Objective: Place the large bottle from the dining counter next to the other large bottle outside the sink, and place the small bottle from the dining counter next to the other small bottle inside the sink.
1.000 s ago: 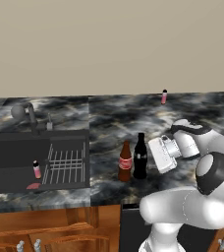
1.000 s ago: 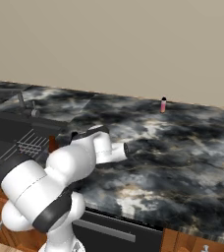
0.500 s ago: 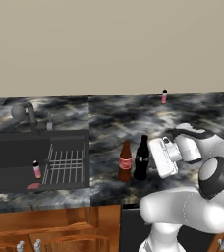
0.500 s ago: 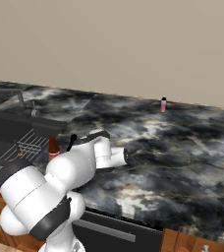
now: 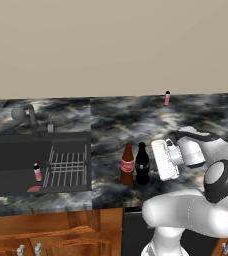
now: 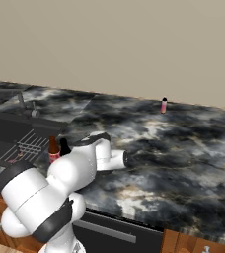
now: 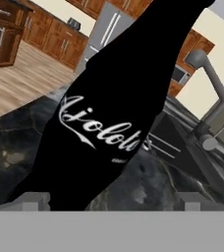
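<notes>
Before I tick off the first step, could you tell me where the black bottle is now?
In the left base view the black bottle stands upright on the counter, right of the sink, beside the brown bottle.

The white arm bends forward at the elbow, its wrist turned sideways to the left; the tool [image 5: 156, 161] sits level with jaws spread wide, gripping nothing.

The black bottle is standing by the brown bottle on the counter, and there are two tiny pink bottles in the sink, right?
Not quite. The sink holds just one tiny pink bottle; the other one stands far back on the counter, as the left base view shows. The black bottle does stand by the brown bottle.
</notes>
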{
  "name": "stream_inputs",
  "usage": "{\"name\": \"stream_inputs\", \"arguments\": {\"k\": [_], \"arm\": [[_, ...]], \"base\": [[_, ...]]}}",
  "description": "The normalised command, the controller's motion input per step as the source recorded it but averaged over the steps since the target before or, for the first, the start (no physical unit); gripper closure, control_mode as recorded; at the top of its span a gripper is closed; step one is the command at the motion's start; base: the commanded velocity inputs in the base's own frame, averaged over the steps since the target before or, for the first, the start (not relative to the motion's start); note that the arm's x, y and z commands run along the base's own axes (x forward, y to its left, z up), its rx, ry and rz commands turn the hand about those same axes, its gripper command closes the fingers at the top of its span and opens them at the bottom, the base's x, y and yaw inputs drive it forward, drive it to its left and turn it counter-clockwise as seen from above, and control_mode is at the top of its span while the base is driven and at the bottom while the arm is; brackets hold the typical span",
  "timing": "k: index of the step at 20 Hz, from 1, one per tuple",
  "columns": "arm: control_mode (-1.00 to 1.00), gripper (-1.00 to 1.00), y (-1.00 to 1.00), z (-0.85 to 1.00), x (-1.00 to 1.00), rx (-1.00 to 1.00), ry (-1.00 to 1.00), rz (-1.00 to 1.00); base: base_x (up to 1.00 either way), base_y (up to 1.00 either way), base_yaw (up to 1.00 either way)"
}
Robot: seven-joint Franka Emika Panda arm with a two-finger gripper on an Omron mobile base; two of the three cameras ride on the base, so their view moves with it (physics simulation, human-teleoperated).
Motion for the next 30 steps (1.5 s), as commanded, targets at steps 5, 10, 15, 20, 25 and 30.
{"name": "stream_inputs", "arguments": {"k": [5, 10, 15, 20, 25, 30], "arm": [[-1.00, -1.00, -0.11, 0.00, 0.06, 0.00, -0.05, 0.00], [-1.00, -1.00, -0.27, -0.02, 0.00, 0.01, -0.04, 0.00], [-1.00, -1.00, -0.28, -0.02, 0.00, 0.01, -0.02, 0.00], [-1.00, -1.00, -0.10, 0.16, 0.01, 0.03, 0.01, -0.02], [-1.00, -1.00, -0.15, 0.36, 0.00, 0.02, 0.02, -0.10], [-1.00, -1.00, -0.37, 0.30, 0.00, 0.05, 0.07, -0.19]], "base": [[0.00, 0.00, 0.00], [0.00, 0.00, 0.00], [0.00, 0.00, 0.00], [0.00, 0.00, 0.00], [0.00, 0.00, 0.00], [0.00, 0.00, 0.00]]}}
